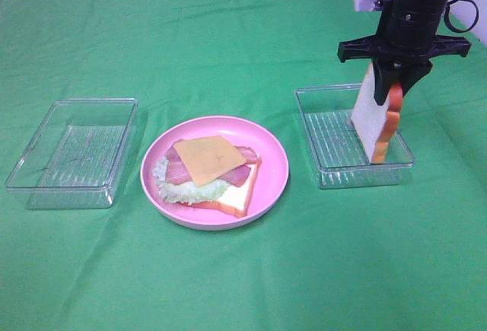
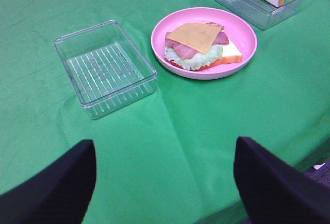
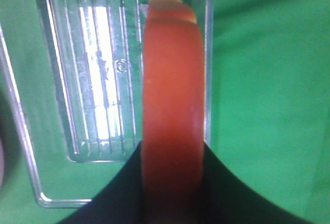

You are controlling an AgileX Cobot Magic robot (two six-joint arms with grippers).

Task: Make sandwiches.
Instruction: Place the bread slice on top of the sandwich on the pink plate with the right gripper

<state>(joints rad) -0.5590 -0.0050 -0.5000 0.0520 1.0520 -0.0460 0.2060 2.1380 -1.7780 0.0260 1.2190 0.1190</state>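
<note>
Green cloth covers the whole table, and on the right side the right gripper is pinching the top bread slice by its upper edge, jaws pressed against its two faces. That slice stands on end, long axis close to vertical, its lower edge down inside the right clear tray. Out in the middle sits the pink plate with the open stack: bread at the bottom, lettuce, bacon, and the cheese square on top. From the held slice, that stack lies off to the left and a touch nearer the camera, so the right arm is plainly the nearer one. The slice would need laying flat to cap it. Meanwhile the left gripper hangs spread wide and empty, the left clear tray ahead of it.
</note>
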